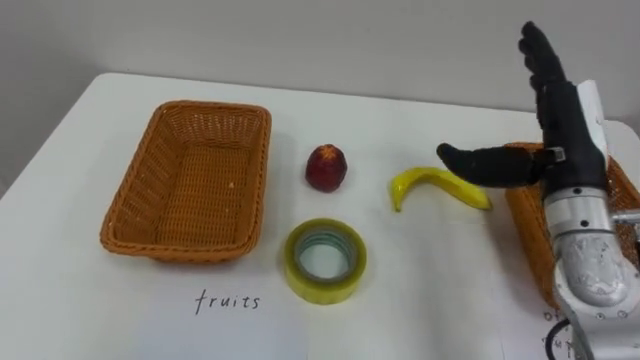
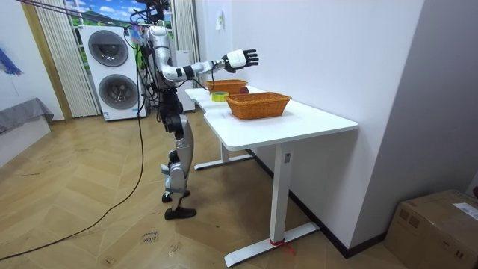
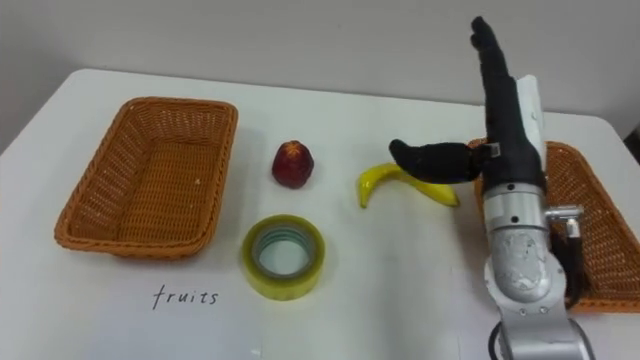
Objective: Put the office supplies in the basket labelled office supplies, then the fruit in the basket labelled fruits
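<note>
Left eye view: the right hand (image 1: 560,120) is raised at the right side of the white table (image 1: 430,290), with the forearm rising from the lower right. Its fingers are straight and point upward and away from the robot. The thumb is spread sideways toward the robot's left, and the hand holds nothing. The thumb tip appears just above the banana (image 1: 437,184); they do not touch. The banana lies on the table between the red fruit (image 1: 326,167) and the right wicker basket (image 1: 525,225), which the forearm partly covers. The roll of yellow tape (image 1: 325,288) lies flat in front of the red fruit, apart from it. The left wicker basket (image 1: 140,190) holds nothing and sits near the table's left edge, with a handwritten label (image 1: 228,301) in front of it. Bare table surface lies open between the tape and the right basket, and behind the fruit up to the wall. Room view: the robot stands upright at the table side opposite the wall, with stacked washing machines (image 2: 112,67) behind it. The right arm is extended forward, placing the hand well above the tabletop.
</note>
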Controlling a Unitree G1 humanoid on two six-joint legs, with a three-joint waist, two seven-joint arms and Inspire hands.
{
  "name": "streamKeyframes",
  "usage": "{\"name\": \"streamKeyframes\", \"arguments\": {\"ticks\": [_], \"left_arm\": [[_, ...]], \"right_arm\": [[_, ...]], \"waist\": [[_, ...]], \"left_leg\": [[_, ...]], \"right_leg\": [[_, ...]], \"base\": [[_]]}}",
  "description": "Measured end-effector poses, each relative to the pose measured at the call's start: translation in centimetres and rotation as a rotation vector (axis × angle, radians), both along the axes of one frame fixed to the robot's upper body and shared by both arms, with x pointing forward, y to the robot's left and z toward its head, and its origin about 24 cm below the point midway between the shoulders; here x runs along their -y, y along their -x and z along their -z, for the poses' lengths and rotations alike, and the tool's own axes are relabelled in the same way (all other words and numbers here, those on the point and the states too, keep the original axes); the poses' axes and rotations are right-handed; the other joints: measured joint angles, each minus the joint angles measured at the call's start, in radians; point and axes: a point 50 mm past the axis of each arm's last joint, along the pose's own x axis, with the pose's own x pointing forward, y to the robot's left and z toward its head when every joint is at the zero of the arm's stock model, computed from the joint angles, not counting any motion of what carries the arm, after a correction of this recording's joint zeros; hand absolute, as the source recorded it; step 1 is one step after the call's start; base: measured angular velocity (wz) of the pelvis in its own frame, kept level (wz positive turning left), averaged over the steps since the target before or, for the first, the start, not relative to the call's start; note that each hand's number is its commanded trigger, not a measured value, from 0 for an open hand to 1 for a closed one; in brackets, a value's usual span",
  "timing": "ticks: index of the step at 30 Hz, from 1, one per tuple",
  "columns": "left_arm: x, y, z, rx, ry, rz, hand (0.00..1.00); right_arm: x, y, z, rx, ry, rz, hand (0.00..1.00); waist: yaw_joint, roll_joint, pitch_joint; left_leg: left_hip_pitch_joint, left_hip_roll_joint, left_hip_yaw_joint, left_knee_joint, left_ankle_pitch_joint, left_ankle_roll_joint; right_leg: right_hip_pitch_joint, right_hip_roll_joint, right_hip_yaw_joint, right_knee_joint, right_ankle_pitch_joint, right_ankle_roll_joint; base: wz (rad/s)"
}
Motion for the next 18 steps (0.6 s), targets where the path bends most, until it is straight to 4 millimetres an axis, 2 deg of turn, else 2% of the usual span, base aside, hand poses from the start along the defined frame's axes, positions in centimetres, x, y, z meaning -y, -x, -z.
{"name": "streamKeyframes", "arguments": {"ticks": [4,8,14,18], "left_arm": [[0.0,-0.2,-0.1,0.014,0.004,0.004,0.00],[0.0,-0.5,-0.3,0.036,-0.001,0.012,0.00],[-0.1,-1.4,-0.4,0.062,-0.003,0.021,0.00],[0.2,-1.4,-0.3,0.049,0.008,0.050,0.00]], "right_arm": [[-0.1,0.0,0.1,-0.006,-0.036,-0.013,0.00],[-0.2,0.0,0.2,-0.019,-0.054,-0.028,0.00],[-1.7,0.3,1.8,-0.108,-0.050,-0.136,0.00],[-2.7,0.5,3.3,-0.193,-0.063,-0.208,0.00]], "waist": [[0.003,-0.002,-0.0045],[0.003,-0.002,-0.0054],[0.022,0.011,-0.0117],[0.023,0.017,-0.0110]], "left_leg": [[-0.009,-0.001,-0.013,0.002,0.004,0.000],[-0.023,-0.002,-0.020,0.008,0.004,0.000],[-0.048,-0.003,-0.024,0.017,0.006,-0.002],[-0.049,-0.004,-0.030,0.017,0.007,-0.002]], "right_leg": [[-0.003,-0.001,-0.006,0.000,0.000,0.000],[-0.010,-0.001,-0.011,-0.001,0.000,0.000],[-0.031,-0.003,-0.019,0.000,0.000,0.000],[-0.029,-0.004,-0.027,-0.001,0.000,0.000]], "base": [[0.11],[0.05],[0.01],[0.06]]}}
